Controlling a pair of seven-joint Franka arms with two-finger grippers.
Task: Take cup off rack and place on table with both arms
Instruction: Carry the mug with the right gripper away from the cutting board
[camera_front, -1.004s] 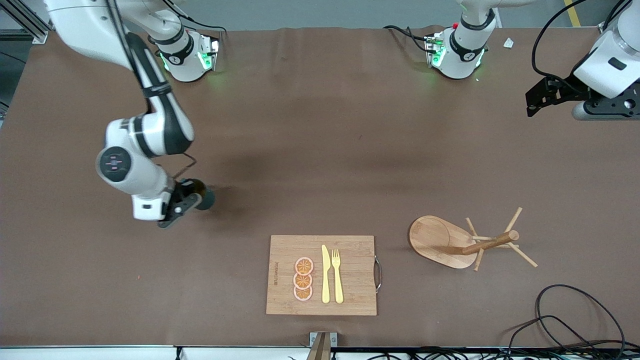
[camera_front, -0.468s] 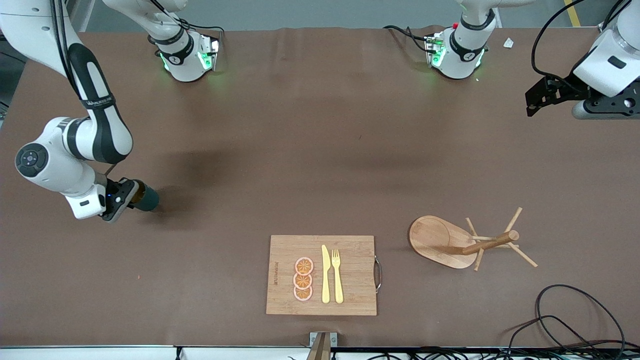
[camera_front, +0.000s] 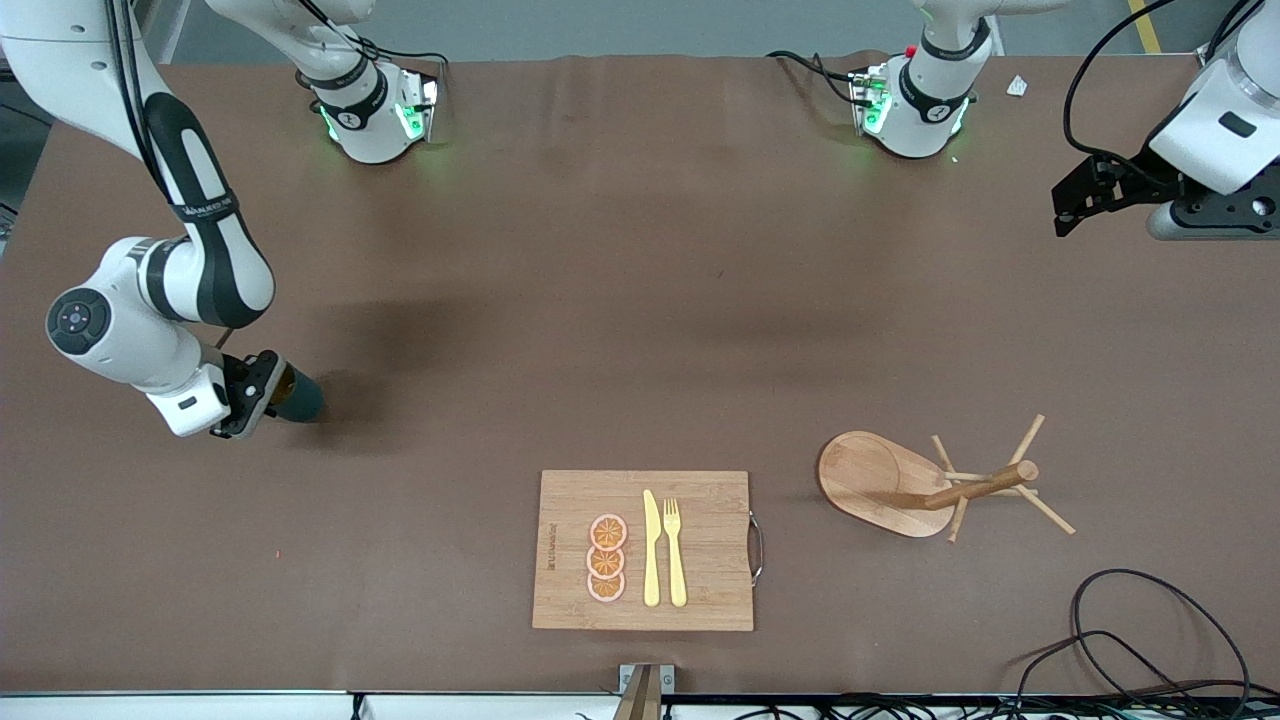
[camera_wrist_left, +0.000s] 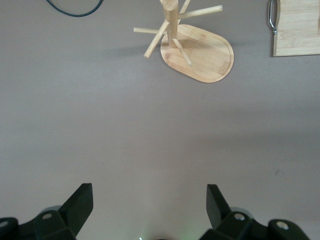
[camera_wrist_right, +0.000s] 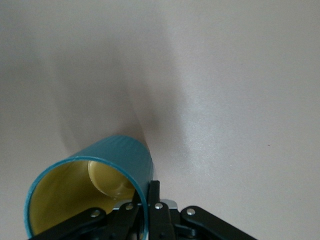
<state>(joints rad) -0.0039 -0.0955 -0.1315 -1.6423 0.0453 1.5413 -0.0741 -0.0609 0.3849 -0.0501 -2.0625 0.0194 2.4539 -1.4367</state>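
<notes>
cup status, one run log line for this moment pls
cup: gripped at rim by right end effector, toward right arm's end | rack: empty | left end effector: open, waiting

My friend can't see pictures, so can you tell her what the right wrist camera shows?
A dark teal ribbed cup with a yellowish inside fills the lower part of the picture, pinched by its rim in the black right gripper. Under it lies only the plain brown table, with the cup's soft shadow on it.
</notes>
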